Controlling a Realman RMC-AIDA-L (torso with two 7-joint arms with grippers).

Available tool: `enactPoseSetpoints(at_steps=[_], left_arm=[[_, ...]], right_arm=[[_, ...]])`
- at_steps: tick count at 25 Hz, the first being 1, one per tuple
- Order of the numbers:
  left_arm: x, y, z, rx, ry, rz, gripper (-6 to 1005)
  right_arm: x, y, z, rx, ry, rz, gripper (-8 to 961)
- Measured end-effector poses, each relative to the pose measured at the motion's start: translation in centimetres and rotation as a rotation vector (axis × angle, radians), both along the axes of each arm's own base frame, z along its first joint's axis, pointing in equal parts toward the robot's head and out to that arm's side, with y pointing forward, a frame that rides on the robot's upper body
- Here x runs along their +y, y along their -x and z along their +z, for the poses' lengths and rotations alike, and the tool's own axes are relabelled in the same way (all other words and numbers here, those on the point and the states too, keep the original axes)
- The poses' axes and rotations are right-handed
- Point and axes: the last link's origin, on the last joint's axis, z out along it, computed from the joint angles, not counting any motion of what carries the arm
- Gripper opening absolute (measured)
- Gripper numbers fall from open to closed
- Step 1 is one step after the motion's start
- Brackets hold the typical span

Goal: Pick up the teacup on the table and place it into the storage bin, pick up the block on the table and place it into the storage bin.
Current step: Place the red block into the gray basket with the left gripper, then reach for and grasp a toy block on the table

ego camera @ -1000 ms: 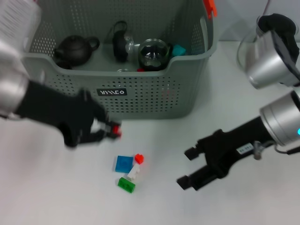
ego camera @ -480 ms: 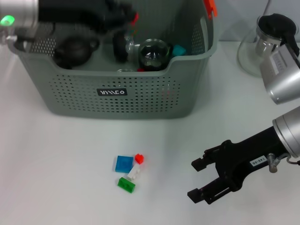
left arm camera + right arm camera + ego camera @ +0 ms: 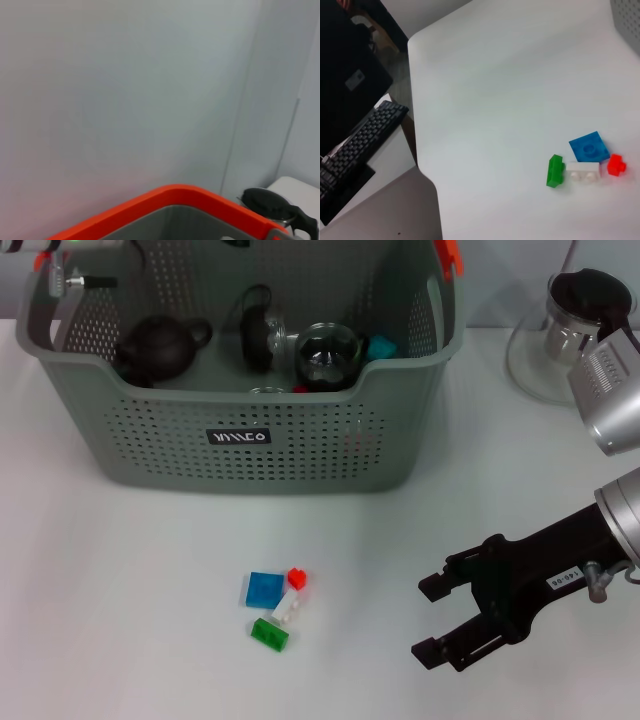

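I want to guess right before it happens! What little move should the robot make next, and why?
Probably the right gripper should slide toward the blocks: its jaws are open and empty, and the green block, white block, blue block and red block lie on the table, outside the storage bin.

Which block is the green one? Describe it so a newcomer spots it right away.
Start at the storage bin at the back of the table. In front of it, on the bare white surface, lies a small cluster of blocks. The green block is the one nearest the robot, just in front of the white block, and the only green piece beside the blue and red ones.
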Motion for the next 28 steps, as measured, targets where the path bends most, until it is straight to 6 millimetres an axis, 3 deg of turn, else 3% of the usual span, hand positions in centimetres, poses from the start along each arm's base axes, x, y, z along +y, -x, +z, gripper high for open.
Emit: enactPoseSetpoints(at_steps=[9,11,13,20,28], left_arm=[[0.3,-0.5,0.6,-0.013,-0.026,0.015,326],[-0.2,-0.8,1.1,-0.008,-0.010,-0.003,405],[-1.1,-1.2,1.6,0.004,0.021,-0.039,484],[-7.3,-1.8,2.7,0.132,0.146,-0.258,790],[-12.5,-0.2,2.5,0.133,0.311,-0.398,918]], right_arm=[[0.1,0.1,0.1,-0.001,-0.002,0.005,929],[0.2,0.1,0.1,-0.001,-0.004,0.008,928],[0.2,0.2,0.0,-0.001,-0.005,0.010,928],[0.8,0.3,0.3,0.014,-0.025,-0.013,929],[1.0,-0.1,0.0,0.031,-0.033,-0.054,929]])
